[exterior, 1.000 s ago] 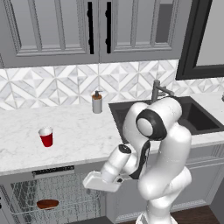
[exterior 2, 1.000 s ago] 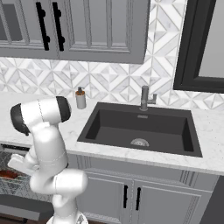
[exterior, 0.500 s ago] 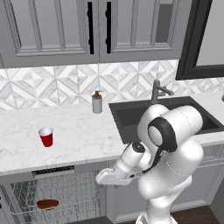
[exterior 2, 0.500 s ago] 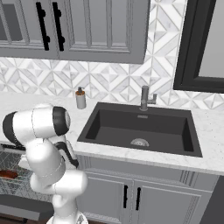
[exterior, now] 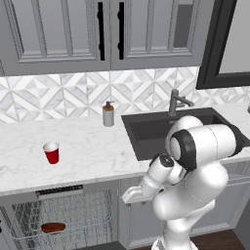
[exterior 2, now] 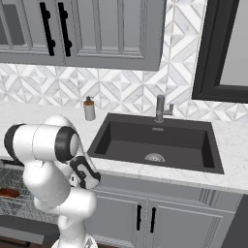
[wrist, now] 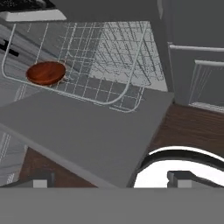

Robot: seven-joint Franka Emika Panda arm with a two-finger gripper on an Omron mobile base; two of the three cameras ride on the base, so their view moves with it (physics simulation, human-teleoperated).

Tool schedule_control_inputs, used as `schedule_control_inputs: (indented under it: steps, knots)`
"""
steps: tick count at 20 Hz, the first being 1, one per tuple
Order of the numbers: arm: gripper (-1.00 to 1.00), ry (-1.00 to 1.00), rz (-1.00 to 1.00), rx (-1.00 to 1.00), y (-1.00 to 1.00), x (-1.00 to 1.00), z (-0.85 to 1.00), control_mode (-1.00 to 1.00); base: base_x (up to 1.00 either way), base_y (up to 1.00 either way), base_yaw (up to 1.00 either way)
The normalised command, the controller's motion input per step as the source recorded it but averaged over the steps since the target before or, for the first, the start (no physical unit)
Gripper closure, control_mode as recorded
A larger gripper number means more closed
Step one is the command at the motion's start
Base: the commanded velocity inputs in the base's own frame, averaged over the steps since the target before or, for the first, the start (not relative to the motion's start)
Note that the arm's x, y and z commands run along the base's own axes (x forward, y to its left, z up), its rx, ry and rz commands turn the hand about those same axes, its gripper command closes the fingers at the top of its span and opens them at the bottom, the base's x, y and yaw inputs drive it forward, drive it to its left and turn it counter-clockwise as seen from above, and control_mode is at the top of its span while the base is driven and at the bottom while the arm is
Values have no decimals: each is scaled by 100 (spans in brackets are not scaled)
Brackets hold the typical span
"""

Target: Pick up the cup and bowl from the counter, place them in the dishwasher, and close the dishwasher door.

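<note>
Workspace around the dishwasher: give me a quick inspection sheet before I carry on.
Surface: marble counter with a black sink set in and a faucet behind it.
Job's things: bowl already lies in the dishwasher's wire rack, which is pulled out; cup stands upright on the counter, left of the sink; dishwasher door is folded down, open.
Clutter: soap dispenser by the backsplash.
Grippers: gripper open, empty, low above the open door, looking toward the rack.
Cables: nothing seen.
Surroundings: grey wall cabinets above, patterned tile backsplash, grey base cabinets, dark wood floor.
</note>
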Motion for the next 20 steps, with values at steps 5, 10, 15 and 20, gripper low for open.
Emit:
schedule_control_inputs:
  steps: [5,10,15,20]
  knots:
    - [-100,3,3,-56,26,42,100,-100,0,0,0]
    - [-100,4,22,-50,5,55,100,-100,0,0,0]
    - [-100,-1,41,-44,10,22,100,-100,0,0,0]
    - [-100,0,24,-3,0,15,100,-100,0,0,0]
